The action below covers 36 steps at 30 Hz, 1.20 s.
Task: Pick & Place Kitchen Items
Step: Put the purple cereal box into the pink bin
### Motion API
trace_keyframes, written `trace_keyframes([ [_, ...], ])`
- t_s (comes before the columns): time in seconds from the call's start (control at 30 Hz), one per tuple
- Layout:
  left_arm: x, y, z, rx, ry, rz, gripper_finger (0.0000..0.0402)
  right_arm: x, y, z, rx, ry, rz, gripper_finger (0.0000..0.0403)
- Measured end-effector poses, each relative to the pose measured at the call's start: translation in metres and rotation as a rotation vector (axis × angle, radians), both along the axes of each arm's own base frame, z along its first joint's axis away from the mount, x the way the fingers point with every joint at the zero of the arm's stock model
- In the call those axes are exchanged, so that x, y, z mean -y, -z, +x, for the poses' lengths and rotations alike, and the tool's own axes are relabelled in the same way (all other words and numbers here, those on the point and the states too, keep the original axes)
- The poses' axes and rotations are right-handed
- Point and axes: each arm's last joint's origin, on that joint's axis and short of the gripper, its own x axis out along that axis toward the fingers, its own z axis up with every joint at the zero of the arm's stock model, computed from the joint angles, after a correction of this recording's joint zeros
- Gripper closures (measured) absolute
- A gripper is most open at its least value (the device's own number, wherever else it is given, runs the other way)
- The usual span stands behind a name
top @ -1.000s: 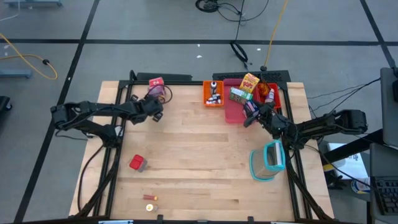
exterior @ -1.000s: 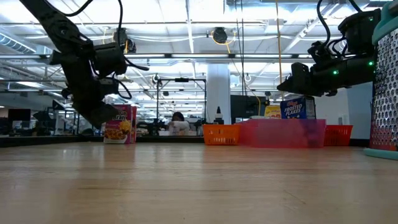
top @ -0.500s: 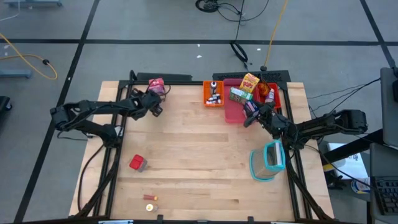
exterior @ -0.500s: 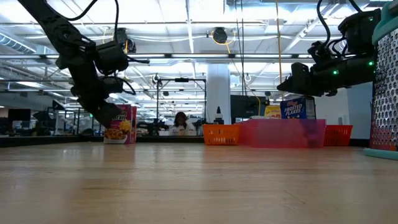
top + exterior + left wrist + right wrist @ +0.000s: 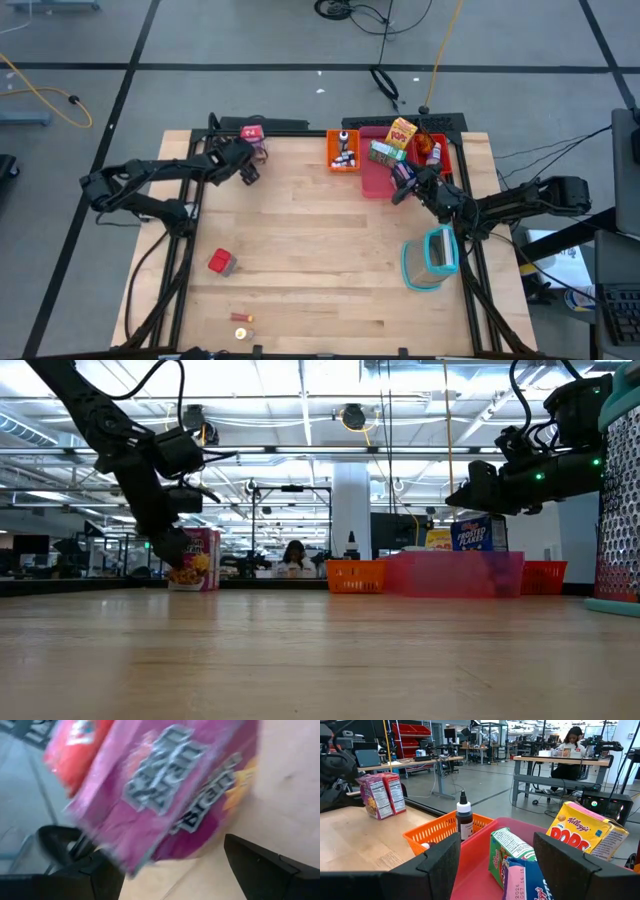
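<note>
A magenta cereal carton (image 5: 253,131) stands upright on its base near the table's far left edge, and it also shows in the low view (image 5: 197,558). My left gripper (image 5: 249,160) is open just in front of it. In the left wrist view the carton (image 5: 170,795) fills the space ahead of the spread fingers (image 5: 167,865). My right gripper (image 5: 400,190) hangs open above the pink tray (image 5: 375,182), over a blue carton (image 5: 507,850). A yellow carton (image 5: 402,132) lies in the tray, and a red cube (image 5: 221,262) sits near the left.
An orange basket (image 5: 343,150) holds small dark-capped bottles, and a red tray (image 5: 443,158) stands at the far right. A teal-rimmed clear container (image 5: 432,257) stands near the right edge. Small orange bits (image 5: 242,320) lie by the near edge. Bare wood stretches across the middle.
My left gripper has swung toward the table's far edge, rolling at the wrist as it went, and now sits close beside the magenta carton. The carton has stayed upright in its place. My right arm has kept still.
</note>
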Motion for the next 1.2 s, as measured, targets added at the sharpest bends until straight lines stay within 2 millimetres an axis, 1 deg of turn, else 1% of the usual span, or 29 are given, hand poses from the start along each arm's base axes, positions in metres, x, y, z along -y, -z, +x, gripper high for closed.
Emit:
trace_keyframes([
  [0.27,-0.0047,-0.0002,-0.0014,0.051,0.056,-0.048,0.0082,0.0,0.0,0.0,0.0,0.0,0.0,0.0161],
  [0.37,-0.0039,0.0002,-0.0003,0.077,0.087,-0.077,0.0103,0.0,0.0,0.0,0.0,0.0,0.0,0.0161],
  [0.43,-0.0038,0.0002,-0.0001,0.083,0.091,-0.083,0.0133,0.0,0.0,0.0,0.0,0.0,0.0,0.0161],
  [0.53,-0.0038,0.0003,-0.0001,0.092,0.08,-0.086,0.0191,0.0,0.0001,0.0,-0.001,0.0,0.0,0.0161],
  [0.67,-0.0038,0.0003,-0.0001,0.111,0.06,-0.091,0.0284,0.0,0.0001,0.0,-0.001,0.0,0.0,0.0161],
  [0.77,-0.0037,0.0003,-0.0001,0.116,0.056,-0.093,0.0365,0.0,0.0001,0.0,-0.001,0.0,0.0,0.0161],
  [0.8,-0.0035,0.0003,0.0002,0.124,0.062,-0.102,0.0383,0.0,0.0001,0.0,-0.001,0.0,0.0,0.0161],
  [0.97,-0.0024,0.0008,0.0018,0.182,0.094,-0.158,0.0399,0.0,0.0001,0.0,-0.001,0.0,0.0,0.0161],
  [1.2,0.0007,0.002,0.0034,0.25,0.116,-0.243,0.0401,0.0,0.0002,0.0,-0.002,0.0,0.0,0.0161],
])
